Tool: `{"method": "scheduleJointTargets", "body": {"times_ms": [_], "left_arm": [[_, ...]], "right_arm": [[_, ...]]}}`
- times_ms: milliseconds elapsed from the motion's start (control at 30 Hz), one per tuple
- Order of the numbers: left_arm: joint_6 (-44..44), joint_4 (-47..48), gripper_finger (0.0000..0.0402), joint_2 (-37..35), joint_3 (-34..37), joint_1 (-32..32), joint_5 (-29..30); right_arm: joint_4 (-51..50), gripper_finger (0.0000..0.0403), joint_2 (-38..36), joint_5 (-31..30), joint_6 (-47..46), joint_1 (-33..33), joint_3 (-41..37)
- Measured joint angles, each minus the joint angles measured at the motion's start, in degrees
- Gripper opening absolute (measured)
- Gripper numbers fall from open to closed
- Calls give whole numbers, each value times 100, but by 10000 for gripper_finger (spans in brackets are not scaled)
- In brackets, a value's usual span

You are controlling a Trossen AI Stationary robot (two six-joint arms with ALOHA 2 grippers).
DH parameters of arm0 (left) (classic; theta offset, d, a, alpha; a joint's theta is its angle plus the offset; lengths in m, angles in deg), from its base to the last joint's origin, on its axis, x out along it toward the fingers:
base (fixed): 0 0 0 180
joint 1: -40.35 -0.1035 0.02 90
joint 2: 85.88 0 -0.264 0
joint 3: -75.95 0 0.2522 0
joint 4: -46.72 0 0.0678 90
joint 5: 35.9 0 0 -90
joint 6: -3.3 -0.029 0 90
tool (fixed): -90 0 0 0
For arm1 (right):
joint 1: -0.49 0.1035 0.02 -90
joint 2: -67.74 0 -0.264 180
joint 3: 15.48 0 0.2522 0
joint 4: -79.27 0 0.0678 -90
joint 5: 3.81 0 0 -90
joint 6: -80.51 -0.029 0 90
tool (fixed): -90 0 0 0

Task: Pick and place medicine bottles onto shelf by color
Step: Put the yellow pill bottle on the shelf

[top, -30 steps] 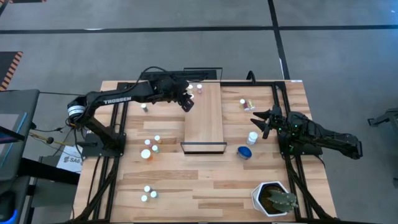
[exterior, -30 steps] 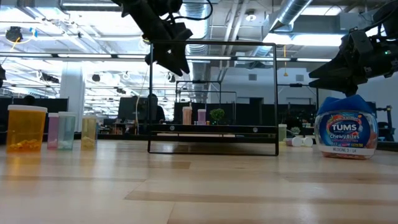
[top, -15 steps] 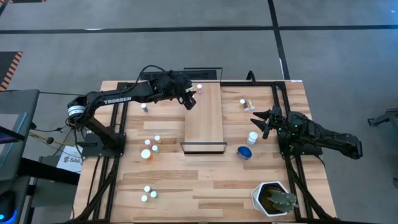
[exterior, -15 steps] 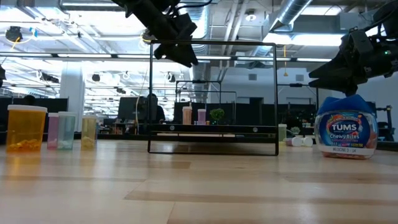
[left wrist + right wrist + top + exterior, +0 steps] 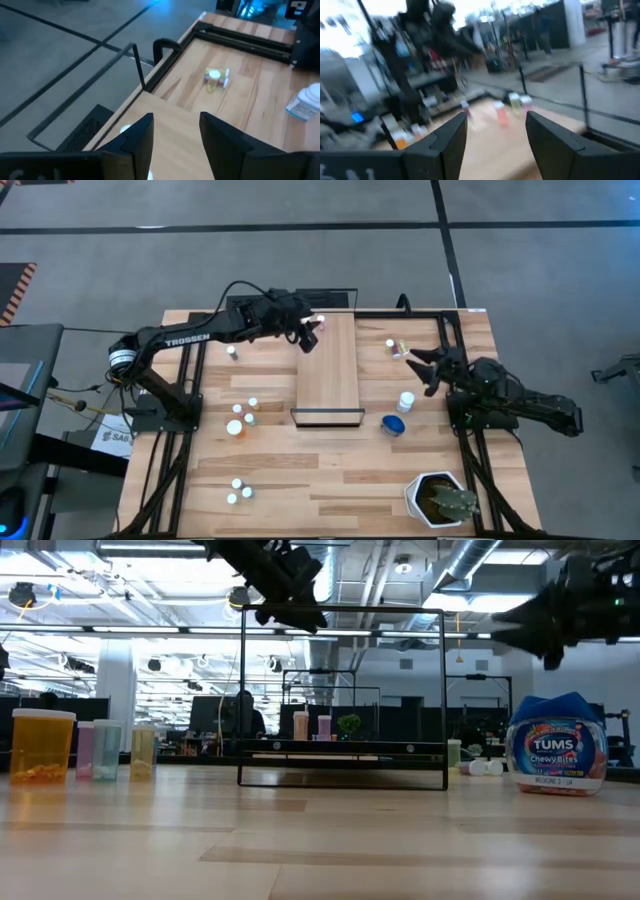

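Shelf [image 5: 329,368] is lying lengthwise at the middle of the table [image 5: 340,480], its dark rim end facing the near side, and you are seeing two bottles standing at its far end in the low view, one orange-bodied [image 5: 300,726] and one pink [image 5: 324,727]. Your left gripper [image 5: 308,335] is hanging raised over the shelf's far left corner with its fingers spread and nothing between them. Your right gripper [image 5: 418,364] is hovering above the right side of the table, fingers parted and empty, near the white bottle [image 5: 405,401]. The blue bottle [image 5: 393,424] is sitting just beside the shelf's near right corner. A yellowish bottle [image 5: 216,80] is lying on its side by the far right rail. More small bottles [image 5: 241,420] are grouped left of the shelf, with another three [image 5: 238,491] nearer the front edge
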Motion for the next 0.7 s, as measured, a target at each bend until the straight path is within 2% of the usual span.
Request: {"method": "scheduleJointTargets", "body": {"times_ms": [100, 267, 400, 533, 633, 700], "left_arm": [[-42, -188, 148, 0, -2, 0, 7], [-93, -339, 148, 0, -2, 0, 17], [-249, -418, 148, 0, -2, 0, 17], [-260, -459, 148, 0, -2, -2, 21], [-260, -456, 148, 0, -2, -9, 27], [-276, -456, 148, 0, -2, -11, 31]], "right_arm": [[535, 225, 0, -25, -324, 31, 7], [662, 225, 2, -1104, -160, -68, 17], [680, 225, 85, -1618, -163, -152, 17], [680, 225, 253, -2538, -445, -266, 17], [680, 225, 473, -2904, -313, -385, 17], [729, 225, 653, -2930, -313, -481, 17]]}}
